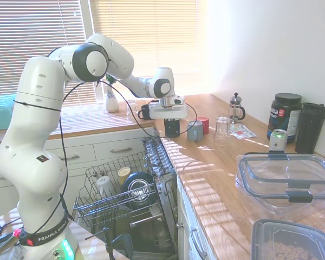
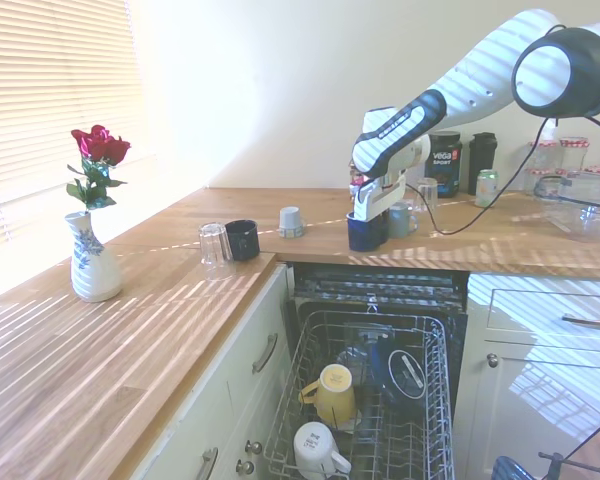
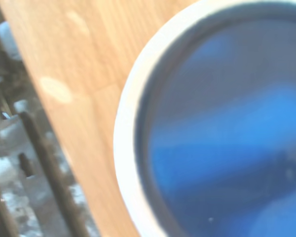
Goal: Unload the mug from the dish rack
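The arm [image 1: 43,119] was glossy white, built of rounded, tube-like segments joined by fat cylindrical joints — each joint capped with a dark grey or black disc. A thin black cable [image 1: 58,162] looped loosely along it from the shoulder down towards the base. Near the bottom a black band [image 1: 43,236] carried white lettering reading FRANKA EMIKA, and below it a small green light [image 1: 66,250] glowed.
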`<action>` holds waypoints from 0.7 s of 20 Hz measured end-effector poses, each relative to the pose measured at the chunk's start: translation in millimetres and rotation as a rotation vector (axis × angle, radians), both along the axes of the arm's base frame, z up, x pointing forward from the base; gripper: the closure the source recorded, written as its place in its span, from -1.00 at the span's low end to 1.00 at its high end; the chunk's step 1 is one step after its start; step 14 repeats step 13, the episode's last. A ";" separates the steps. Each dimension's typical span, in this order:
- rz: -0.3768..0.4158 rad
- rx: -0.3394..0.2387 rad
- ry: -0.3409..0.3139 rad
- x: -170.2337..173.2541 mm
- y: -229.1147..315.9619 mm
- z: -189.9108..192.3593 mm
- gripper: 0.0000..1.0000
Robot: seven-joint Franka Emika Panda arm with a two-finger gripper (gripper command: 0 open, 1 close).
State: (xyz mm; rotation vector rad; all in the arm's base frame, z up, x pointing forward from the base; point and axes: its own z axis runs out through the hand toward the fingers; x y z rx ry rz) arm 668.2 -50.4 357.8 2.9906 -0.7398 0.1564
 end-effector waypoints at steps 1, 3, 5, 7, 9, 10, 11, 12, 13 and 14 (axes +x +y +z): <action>-0.004 -0.002 -0.001 -0.1 -2.1 0.2 -1.00; -0.014 -0.008 -0.011 0.7 -4.2 1.5 -1.00; -0.017 -0.016 -0.025 0.9 -2.7 6.0 -1.00; -0.023 -0.023 -0.039 -2.9 0.3 12.7 -1.00; -0.039 -0.049 -0.062 -15.9 4.2 20.6 -1.00; -0.052 -0.067 -0.071 -25.8 5.5 24.3 -1.00; -0.066 -0.081 -0.075 -37.3 6.6 28.2 -1.00; -0.073 -0.087 -0.077 -49.6 8.0 32.2 -1.00; -0.078 -0.088 -0.078 -62.1 9.2 34.5 -1.00; -0.078 -0.088 -0.078 -62.1 9.2 34.5 -1.00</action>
